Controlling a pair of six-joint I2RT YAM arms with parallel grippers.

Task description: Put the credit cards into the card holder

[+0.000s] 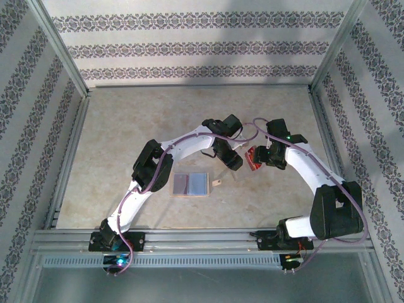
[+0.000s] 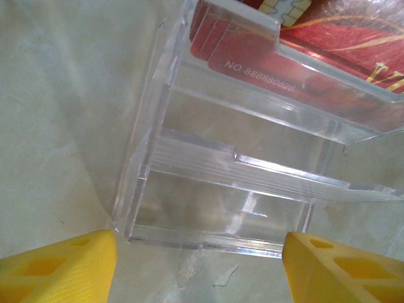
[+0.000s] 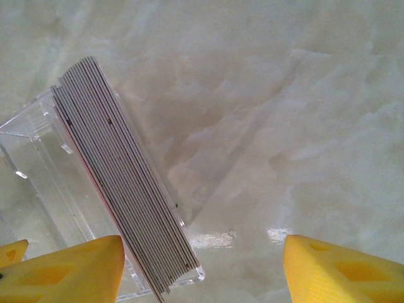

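The card holder (image 1: 191, 184) lies open and flat on the table, grey-lilac pockets up, its snap tab (image 1: 216, 182) to the right. Red credit cards (image 1: 254, 158) stand stacked in a clear tiered acrylic stand (image 2: 221, 189) between the two grippers. In the left wrist view the red cards (image 2: 303, 69) fill the stand's upper tier, and my left gripper (image 2: 199, 245) is open, its jaws as wide as the stand's near edge. In the right wrist view the card stack (image 3: 123, 177) shows edge-on. My right gripper (image 3: 203, 246) is open beside it, the left finger (image 3: 69, 268) close to the stack.
Patterned walls on metal rails (image 1: 69, 158) enclose the beige tabletop (image 1: 139, 120) on three sides. Both arms arch inward over the table's middle, my left gripper (image 1: 232, 159) and my right gripper (image 1: 265, 158) nearly facing each other.
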